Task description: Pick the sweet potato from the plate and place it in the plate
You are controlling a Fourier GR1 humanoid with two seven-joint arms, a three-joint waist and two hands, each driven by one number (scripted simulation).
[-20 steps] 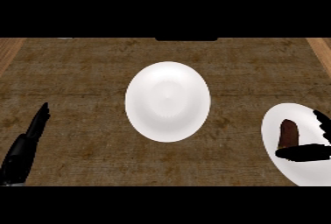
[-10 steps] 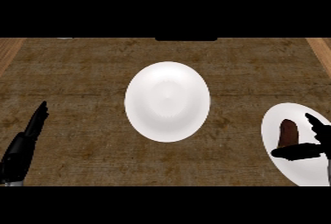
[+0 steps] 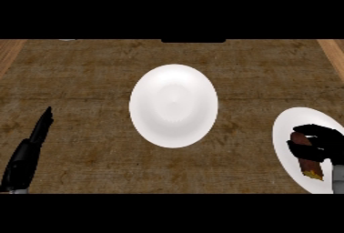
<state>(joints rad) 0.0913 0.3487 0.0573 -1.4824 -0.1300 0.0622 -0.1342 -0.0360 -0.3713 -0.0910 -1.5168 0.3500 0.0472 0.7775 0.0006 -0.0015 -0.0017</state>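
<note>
At the right edge of the frame, the right hand (image 3: 324,143) has its black fingers curled around the sweet potato (image 3: 306,157), which lies on the white plate (image 3: 285,132) there. Its long axis runs nearly top to bottom, the lower end tipped slightly rightward. A second white plate (image 3: 173,105) sits mid-frame. The left hand (image 3: 30,148) rests at lower left, fingers straight.

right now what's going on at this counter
The robot's right hand is curled round a brown sweet potato that lies on the white round plate at the right edge. A second white plate in the middle of the brown wooden counter holds nothing. The left hand rests open at the lower left, touching nothing.
</note>
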